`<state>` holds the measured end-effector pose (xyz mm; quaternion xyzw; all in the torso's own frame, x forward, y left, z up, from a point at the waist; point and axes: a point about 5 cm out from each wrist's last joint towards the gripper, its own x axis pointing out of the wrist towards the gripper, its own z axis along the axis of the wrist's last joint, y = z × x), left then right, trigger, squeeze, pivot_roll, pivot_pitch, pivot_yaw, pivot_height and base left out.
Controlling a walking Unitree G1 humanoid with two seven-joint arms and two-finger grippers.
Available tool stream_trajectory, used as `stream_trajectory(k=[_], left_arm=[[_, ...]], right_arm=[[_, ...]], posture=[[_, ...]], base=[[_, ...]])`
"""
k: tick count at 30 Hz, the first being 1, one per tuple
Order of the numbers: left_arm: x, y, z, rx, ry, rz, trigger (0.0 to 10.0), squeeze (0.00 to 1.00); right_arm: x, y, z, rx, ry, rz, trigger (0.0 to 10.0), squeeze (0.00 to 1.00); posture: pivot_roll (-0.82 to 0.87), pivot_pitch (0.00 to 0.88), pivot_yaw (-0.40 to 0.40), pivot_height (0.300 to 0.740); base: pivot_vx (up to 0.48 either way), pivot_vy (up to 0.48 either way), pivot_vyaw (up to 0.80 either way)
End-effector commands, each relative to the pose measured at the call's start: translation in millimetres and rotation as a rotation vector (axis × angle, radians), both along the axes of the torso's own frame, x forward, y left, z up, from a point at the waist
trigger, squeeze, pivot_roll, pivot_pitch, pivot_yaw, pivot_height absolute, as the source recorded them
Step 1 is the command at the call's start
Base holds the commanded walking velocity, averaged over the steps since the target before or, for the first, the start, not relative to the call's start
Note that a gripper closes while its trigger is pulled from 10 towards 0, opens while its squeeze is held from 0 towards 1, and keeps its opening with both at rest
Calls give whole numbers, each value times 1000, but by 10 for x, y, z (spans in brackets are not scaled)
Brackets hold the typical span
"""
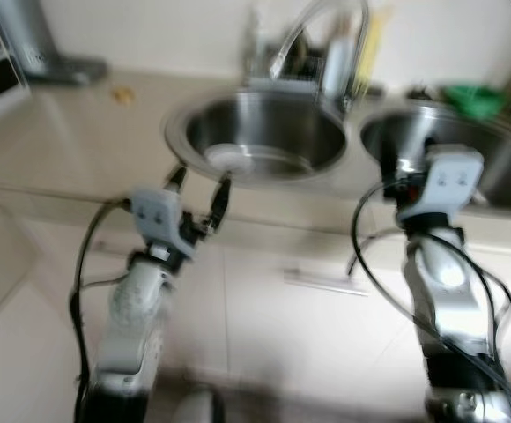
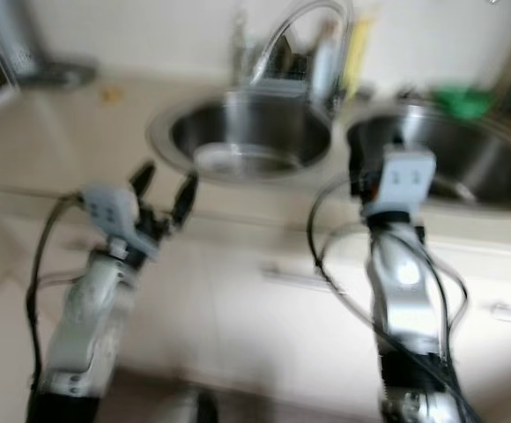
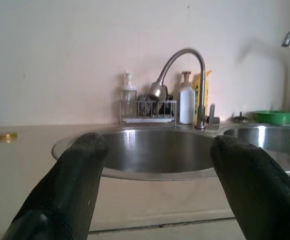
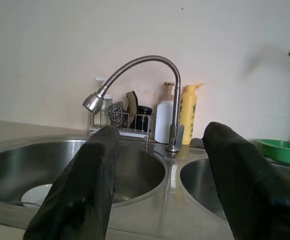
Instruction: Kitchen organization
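Left eye view, blurred, looks down on a beige tabletop (image 1: 79,132) with two round steel sinks. The left hand (image 1: 201,196) hovers over the tabletop's front edge, just before the left sink (image 1: 264,132), its fingers (image 3: 70,195) spread with nothing between them. The right hand (image 4: 160,185) is raised at the front edge between the two sinks, before the right sink (image 1: 493,159), and its fingers (image 4: 85,190) are likewise spread and bare. A white plate (image 1: 229,159) lies in the left sink near its front wall. At the back edge, a curved faucet (image 4: 150,90) rises between the sinks. Beside it stands a wire rack (image 3: 147,111) with scrubbers, then a white bottle (image 4: 165,122) and a yellow bottle (image 4: 188,115). A green bowl (image 4: 282,150) sits behind the right sink. A small yellow lid (image 3: 6,135) lies on the tabletop well left of the sinks.
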<state>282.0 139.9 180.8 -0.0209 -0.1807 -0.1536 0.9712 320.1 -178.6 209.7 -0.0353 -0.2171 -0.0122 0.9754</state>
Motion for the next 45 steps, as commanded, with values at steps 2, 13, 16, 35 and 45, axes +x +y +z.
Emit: stream_trajectory(k=[2,13,16,35,45], left_arm=[[12,-45,93,7,-40,-20,10000,0],[-24,-43,-69,-13,41,-38,10000,0],[-29,-46,-90,-13,50,-39,10000,0],[-171,-128,-433,84,157,-111,10000,0],[-400,-150,-886,212,303,-176,10000,0]], right_arm=[[-16,-40,73,-9,-30,-26,10000,0],[-140,-82,-223,6,80,-43,10000,0],[-173,-83,-268,-3,92,-44,10000,0],[-534,-162,-802,-73,272,-129,10000,0],[-641,-119,-1052,-173,361,-125,10000,0]], posture=[[22,0,-23,740],[19,0,-25,740],[19,0,-25,740],[7,0,-23,740],[-2,0,-15,740]], base=[[0,0,0],[0,248,-489],[0,454,-800],[0,119,-800],[0,0,-800]])
